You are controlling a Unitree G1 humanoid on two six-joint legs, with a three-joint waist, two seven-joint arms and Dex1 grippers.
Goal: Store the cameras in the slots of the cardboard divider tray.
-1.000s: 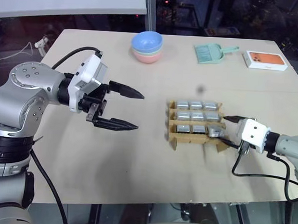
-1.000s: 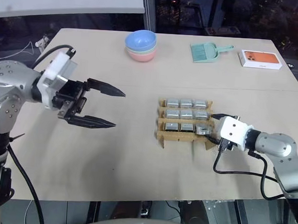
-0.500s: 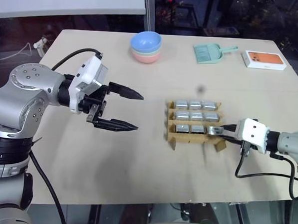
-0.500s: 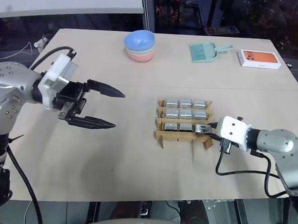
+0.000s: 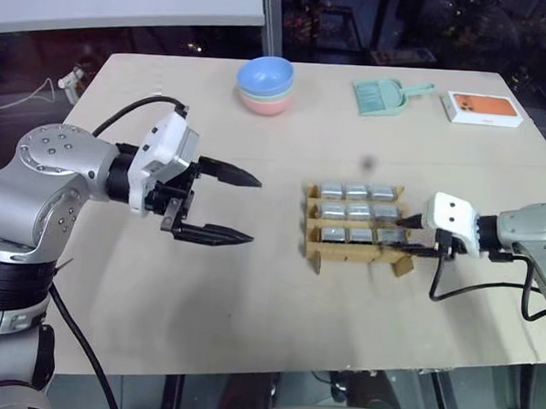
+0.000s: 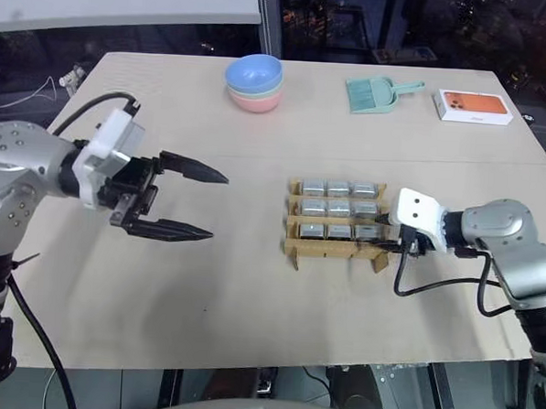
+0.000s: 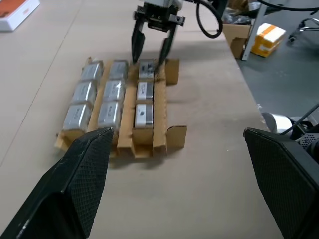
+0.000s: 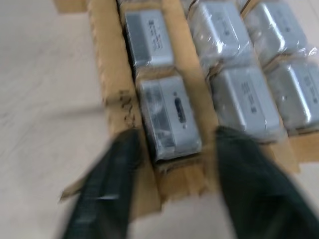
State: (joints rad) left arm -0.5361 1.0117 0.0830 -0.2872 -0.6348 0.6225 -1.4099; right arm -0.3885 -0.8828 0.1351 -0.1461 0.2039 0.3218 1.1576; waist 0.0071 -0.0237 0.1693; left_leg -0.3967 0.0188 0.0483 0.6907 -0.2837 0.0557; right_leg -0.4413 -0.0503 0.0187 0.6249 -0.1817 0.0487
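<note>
1. The right hand [image 7: 152, 36] is opening; a second ago it was pinching the last of the cameras [image 7: 146, 69].
2. That camera is now sitting in a corner slot of the cardboard divider tray [image 5: 353, 255] on the table [image 5: 250, 295], so all nine slots look full.
3. The left hand [image 5: 229, 205] is waiting wide open, holding nothing.

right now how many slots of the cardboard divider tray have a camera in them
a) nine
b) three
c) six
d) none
a) the cardboard divider tray shows three rows of three, and each slot holds one of the cameras; the right tool stands open astride the corner one.
</note>
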